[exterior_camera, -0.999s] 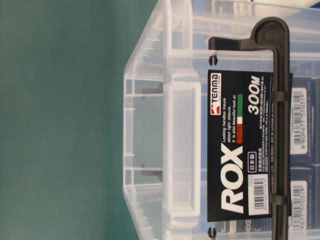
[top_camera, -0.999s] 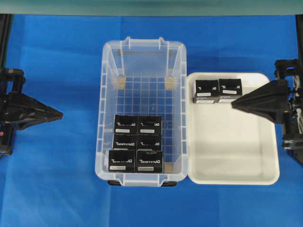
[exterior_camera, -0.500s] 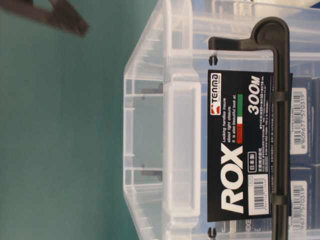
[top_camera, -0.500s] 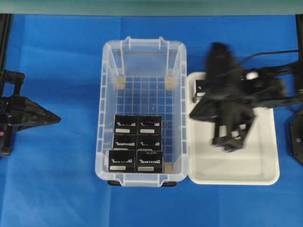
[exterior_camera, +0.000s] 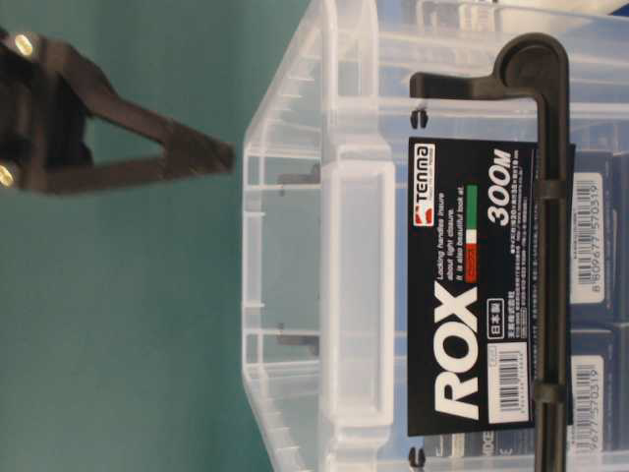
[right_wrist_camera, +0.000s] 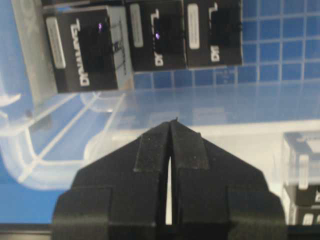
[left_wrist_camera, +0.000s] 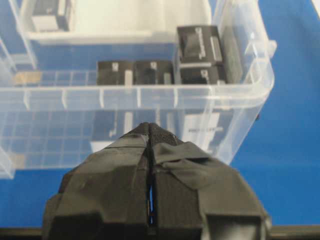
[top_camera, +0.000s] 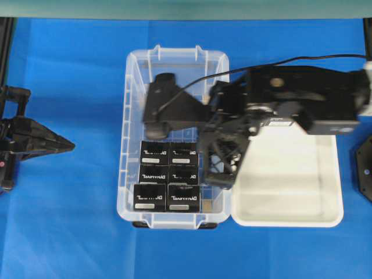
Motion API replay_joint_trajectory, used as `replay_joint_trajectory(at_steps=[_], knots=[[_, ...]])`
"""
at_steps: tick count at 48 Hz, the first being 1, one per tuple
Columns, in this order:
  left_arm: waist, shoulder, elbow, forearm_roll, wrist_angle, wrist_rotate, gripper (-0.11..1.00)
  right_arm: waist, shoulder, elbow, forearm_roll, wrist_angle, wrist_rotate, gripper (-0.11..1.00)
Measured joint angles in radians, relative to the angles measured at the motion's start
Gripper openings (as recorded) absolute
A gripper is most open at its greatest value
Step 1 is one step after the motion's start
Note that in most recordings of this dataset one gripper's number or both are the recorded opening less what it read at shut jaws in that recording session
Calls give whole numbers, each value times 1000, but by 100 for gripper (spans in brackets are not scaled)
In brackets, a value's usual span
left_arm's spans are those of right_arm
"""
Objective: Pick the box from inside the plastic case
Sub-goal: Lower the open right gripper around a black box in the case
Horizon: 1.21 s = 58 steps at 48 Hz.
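The clear plastic case (top_camera: 174, 53) stands mid-table with several black boxes (top_camera: 168, 177) packed at its near end. My right arm reaches across it from the right. Its gripper (top_camera: 220, 177) hangs high over the case's right wall, shut and empty. The right wrist view has the shut tips (right_wrist_camera: 171, 122) over the rim, with the boxes (right_wrist_camera: 87, 50) beyond. At table level the same gripper (exterior_camera: 228, 152) hovers above the case (exterior_camera: 349, 295). My left gripper (top_camera: 72, 145) rests shut left of the case, pointing at its wall (left_wrist_camera: 150, 92); its tips (left_wrist_camera: 150, 125) are empty.
A shallow white tray (top_camera: 290, 197) lies against the case's right side, partly under my right arm; black boxes in it show in the wrist views (left_wrist_camera: 50, 12) (right_wrist_camera: 300, 175). Blue cloth (top_camera: 70, 221) covers the table. The case's far half shows bare grid floor (top_camera: 174, 87).
My right arm has swung from the table's right edge, over the tray, to above the case. The left arm has stayed put, and the boxes in the case have not moved.
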Motion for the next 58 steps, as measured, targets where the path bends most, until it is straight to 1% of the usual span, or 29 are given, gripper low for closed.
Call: replay_joint_trajectory(at_steps=[5, 9, 10, 13, 18, 20, 23, 25, 28, 32, 35, 40, 47, 50, 53, 58], knots=[[0, 0, -5, 2, 0, 0, -5, -2, 38, -26, 0, 0, -43, 13], [0, 0, -6, 2, 0, 0, -5, -3, 64, -38, 2, 0, -74, 26], [0, 0, -6, 0, 2, 0, -5, -3, 69, -38, 3, 0, -78, 30], [0, 0, -6, 0, 0, -3, -5, -5, 87, -40, 15, -3, -91, 47], [0, 2, -5, 0, 0, -18, -5, -6, 106, -40, 43, -28, -104, 77], [0, 2, -6, 0, 2, -26, -5, -6, 110, -38, 48, -48, -114, 87], [0, 0, -6, 2, 2, -40, -5, -6, 112, -29, 51, -95, -126, 97], [0, 2, -6, 0, 2, -51, -5, -6, 112, -25, 51, -123, -126, 99], [0, 2, -6, 0, 2, -57, -5, -8, 114, -17, 54, -156, -127, 98], [0, 2, -5, 2, 0, -74, -5, -9, 114, -9, 75, -167, -127, 98], [0, 3, -6, 0, 2, -75, -5, -15, 115, -8, 115, -150, -133, 98], [0, 9, -6, 0, 0, -86, -5, -34, 120, 2, 210, -115, -163, 98], [0, 18, -6, 0, 2, -86, -5, -61, 123, 23, 325, -112, -255, 98], [0, 20, -6, 0, 2, -86, -5, -67, 126, 32, 364, -120, -281, 98], [0, 21, -6, 0, 2, -86, -5, -69, 130, 41, 390, -132, -295, 98], [0, 21, -6, 0, 2, -86, -5, -69, 138, 60, 399, -153, -298, 98]])
